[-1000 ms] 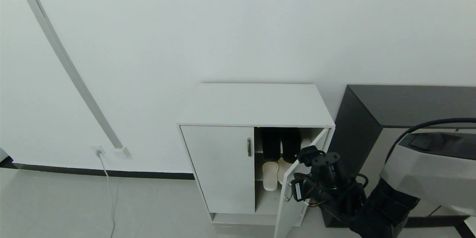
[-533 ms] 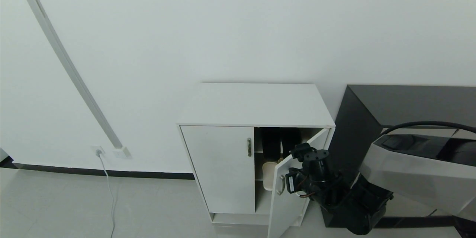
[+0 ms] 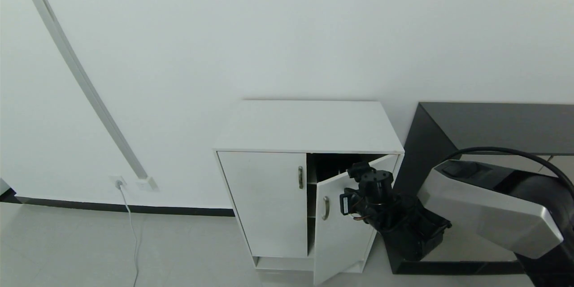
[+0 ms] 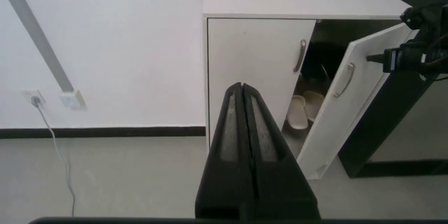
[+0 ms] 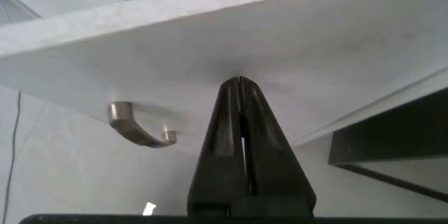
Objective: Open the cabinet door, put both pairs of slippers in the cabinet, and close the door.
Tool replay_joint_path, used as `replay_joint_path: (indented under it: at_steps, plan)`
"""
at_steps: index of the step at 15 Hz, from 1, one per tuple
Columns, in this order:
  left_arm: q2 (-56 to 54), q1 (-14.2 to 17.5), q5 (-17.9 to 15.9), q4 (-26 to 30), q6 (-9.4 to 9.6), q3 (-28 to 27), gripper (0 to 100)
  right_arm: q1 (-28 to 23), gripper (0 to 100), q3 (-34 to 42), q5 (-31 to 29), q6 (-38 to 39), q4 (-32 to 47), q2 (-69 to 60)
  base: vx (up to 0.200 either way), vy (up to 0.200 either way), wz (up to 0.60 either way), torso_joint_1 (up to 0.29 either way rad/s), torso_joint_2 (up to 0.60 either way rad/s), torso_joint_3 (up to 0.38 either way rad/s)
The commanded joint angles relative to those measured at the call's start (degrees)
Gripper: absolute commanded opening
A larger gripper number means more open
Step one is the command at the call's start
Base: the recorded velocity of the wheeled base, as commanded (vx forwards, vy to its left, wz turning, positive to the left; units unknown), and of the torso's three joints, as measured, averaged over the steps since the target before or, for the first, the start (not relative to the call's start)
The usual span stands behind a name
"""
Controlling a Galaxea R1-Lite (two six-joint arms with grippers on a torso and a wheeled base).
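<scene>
The white cabinet [image 3: 309,125] stands against the wall with its left door [image 3: 269,202] closed. Its right door [image 3: 341,228] is ajar, swung most of the way in. My right gripper [image 3: 353,173] is shut, its tips [image 5: 240,81] pressed against the door's outer face, beside the metal handle [image 5: 138,123]. Through the gap in the left wrist view, a beige pair of slippers [image 4: 305,109] lies on a lower shelf; the shelf above is too dark to make out. My left gripper [image 4: 241,88] is shut on nothing and hangs well back from the cabinet.
A black piece of furniture [image 3: 448,130] stands right beside the cabinet, close behind my right arm. A wall socket with a cable [image 3: 119,184] sits low on the left wall. Bare grey floor [image 3: 134,251] spreads left of the cabinet.
The right door has swung from wide open to nearly closed, with my right gripper moving left against it. In the head view the slippers are now hidden behind the door.
</scene>
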Motion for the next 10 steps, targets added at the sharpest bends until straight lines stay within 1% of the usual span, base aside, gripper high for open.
replay_joint_path:
  at_steps: [1,6,10]
  plan:
    - [0.0,0.0,0.0,0.0,-0.02,0.0,0,-0.4,0,-3.9,-0.1,-0.1,0.2,2.7,0.000,0.000,0.00,0.000,0.00,0.000]
    - [0.0,0.0,0.0,0.0,-0.02,0.0,0,-1.4,0,-12.4,-0.1,-0.1,4.8,5.0,0.000,0.000,0.00,0.000,0.00,0.000]
    - [0.0,0.0,0.0,0.0,-0.02,0.0,0,-1.8,0,-17.5,-0.1,-0.1,8.1,6.6,0.000,0.000,0.00,0.000,0.00,0.000]
